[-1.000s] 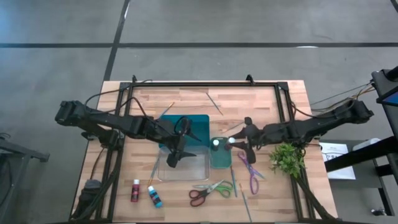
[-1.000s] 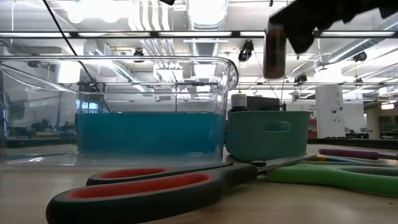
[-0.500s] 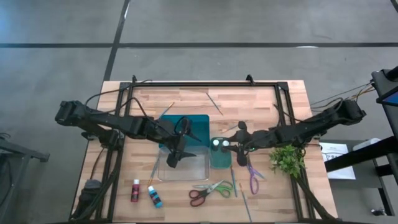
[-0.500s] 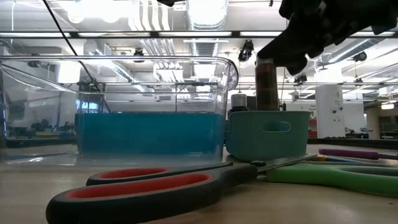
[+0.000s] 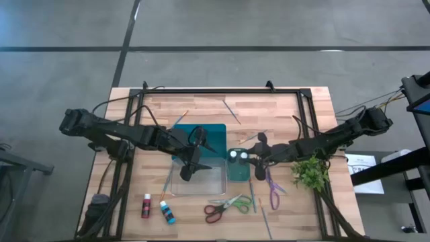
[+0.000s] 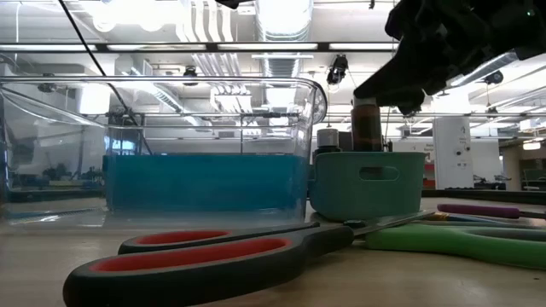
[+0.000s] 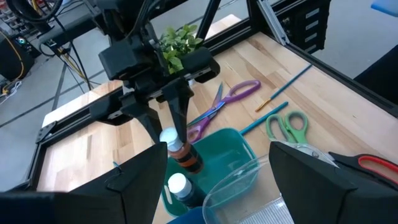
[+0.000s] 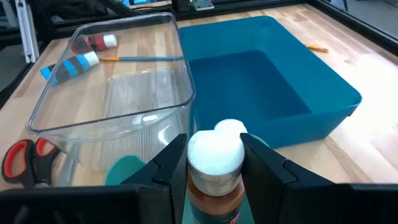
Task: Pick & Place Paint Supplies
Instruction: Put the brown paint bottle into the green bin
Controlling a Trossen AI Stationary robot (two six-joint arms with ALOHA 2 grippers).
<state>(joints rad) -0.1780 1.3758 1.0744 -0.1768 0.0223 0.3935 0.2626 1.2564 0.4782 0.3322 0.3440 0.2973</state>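
wooden worktop (image 5: pixel 289 107) with a black frame, grey floor around it.

left gripper (image 5: pixel 187 171): over the clear container (image 5: pixel 199 179) near the worktop's middle, jaws apart, holding nothing.

red paint bottle (image 5: pixel 146 206) and blue paint bottle (image 5: pixel 166 212): lying side by side near the front edge, toward the left corner.

thin brush (image 5: pixel 180 118): just behind the large teal tray (image 5: pixel 215 138), toward the back edge.

red-handled scissors and green-handled scissors: flat near the front edge, middle.

small teal bin (image 6: pixel 368 183): touching the clear container's right side; one white-capped bottle (image 7: pixel 178 186) stands inside.

right gripper (image 8: pixel 214 163): above the small teal bin, jaws clamped on a brown paint bottle (image 6: pixel 368 125) with a white cap, its lower end inside the bin.

purple scissors (image 5: pixel 272 189): right of the bin.

green plant sprig (image 5: pixel 310 172): near the right edge.
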